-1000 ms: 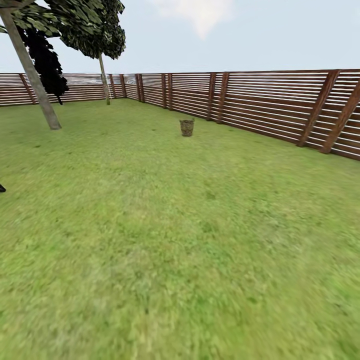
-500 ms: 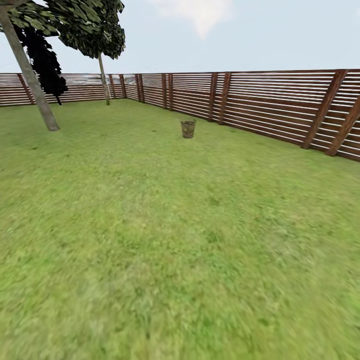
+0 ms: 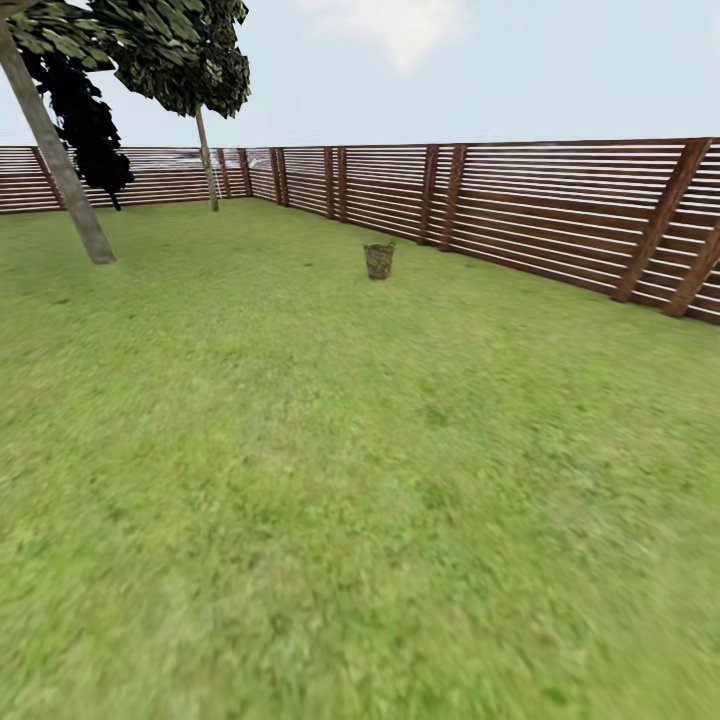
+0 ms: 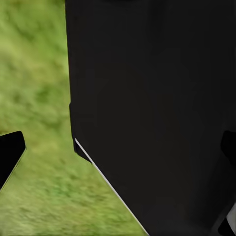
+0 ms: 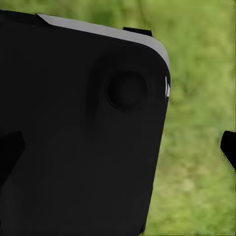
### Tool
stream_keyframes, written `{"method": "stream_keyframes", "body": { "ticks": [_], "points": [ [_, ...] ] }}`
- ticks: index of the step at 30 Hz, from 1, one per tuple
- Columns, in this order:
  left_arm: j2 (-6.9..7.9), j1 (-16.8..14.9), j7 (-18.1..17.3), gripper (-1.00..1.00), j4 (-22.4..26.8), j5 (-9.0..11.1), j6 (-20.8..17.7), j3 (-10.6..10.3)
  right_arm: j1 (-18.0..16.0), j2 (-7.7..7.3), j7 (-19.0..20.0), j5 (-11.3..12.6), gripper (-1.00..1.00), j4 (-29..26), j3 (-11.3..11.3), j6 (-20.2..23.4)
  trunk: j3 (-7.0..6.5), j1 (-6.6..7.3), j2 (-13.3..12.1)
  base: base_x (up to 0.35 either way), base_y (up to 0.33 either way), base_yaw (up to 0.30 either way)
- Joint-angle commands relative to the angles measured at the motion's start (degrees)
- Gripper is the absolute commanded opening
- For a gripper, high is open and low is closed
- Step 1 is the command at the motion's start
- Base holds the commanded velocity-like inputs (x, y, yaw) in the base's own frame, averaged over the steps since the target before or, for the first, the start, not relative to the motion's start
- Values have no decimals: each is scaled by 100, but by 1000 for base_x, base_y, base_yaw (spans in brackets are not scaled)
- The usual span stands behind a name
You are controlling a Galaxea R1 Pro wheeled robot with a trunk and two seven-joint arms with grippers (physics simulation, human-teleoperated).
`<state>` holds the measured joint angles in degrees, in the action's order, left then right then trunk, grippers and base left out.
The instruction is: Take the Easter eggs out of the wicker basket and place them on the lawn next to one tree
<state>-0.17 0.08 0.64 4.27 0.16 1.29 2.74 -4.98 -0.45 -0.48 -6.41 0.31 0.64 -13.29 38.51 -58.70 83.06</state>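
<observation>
Wicker basket (image 3: 378, 260) stands upright on the lawn (image 3: 330, 480), far ahead near the slatted wooden fence (image 3: 560, 205). Leaning tree (image 3: 55, 140) far left. Both end effectors' fingertips spread wide apart, holding nothing, over grass beside dark robot body (image 4: 157, 108).

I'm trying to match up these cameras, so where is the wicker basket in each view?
Head view: the wicker basket stands upright on the lawn, mid-distance, just right of centre, before the wooden fence.
Left wrist view: grass beside a dark robot panel.
Right wrist view: grass beside another dark panel.
Shared landmark: the lawn.
</observation>
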Motion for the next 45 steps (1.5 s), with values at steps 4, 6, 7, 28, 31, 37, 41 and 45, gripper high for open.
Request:
{"method": "stream_keyframes", "body": {
  "ticks": [4, 6, 7, 28, 31, 37, 41, 45],
  "points": [
    [-1, 1, 7, 100, 4, 2, 12, 25, -3, -6, -5, -25, 100, 4, 3, -15, 4, -3, 2, 330, 80, 0],
    [-1, 1, 7, 100, 4, 2, 12, 25, -3, -7, -5, -16, 100, 4, 2, -15, 4, -3, 2, 330, 80, 0],
    [-1, 1, 7, 100, 4, 2, 12, 25, -3, -7, -5, -13, 100, 4, 3, -16, 4, -3, 2, 330, 80, 0],
    [-1, 1, 7, 100, 4, 2, 12, 25, -3, -20, -5, 0, 100, 4, 4, -16, 4, -3, 2, 330, 80, 0],
    [-1, 1, 7, 100, 4, 2, 12, 25, -3, -21, -5, 1, 100, 6, 5, -16, 4, -3, 2, 330, 80, 0],
    [-1, 1, 7, 100, 4, 2, 12, 25, -3, -20, -5, 1, 100, 4, 5, -16, 4, -3, 2, 330, 80, 0],
    [-1, 1, 7, 100, 4, 2, 12, 25, -3, -30, -5, 5, 100, 7, 3, -16, 4, -3, 2, 330, 80, 0],
    [-1, 1, 7, 100, 4, 2, 12, 25, -3, -27, -5, 0, 100, 9, 6, -16, 4, -3, 2, 330, 80, 0]
  ]
}}
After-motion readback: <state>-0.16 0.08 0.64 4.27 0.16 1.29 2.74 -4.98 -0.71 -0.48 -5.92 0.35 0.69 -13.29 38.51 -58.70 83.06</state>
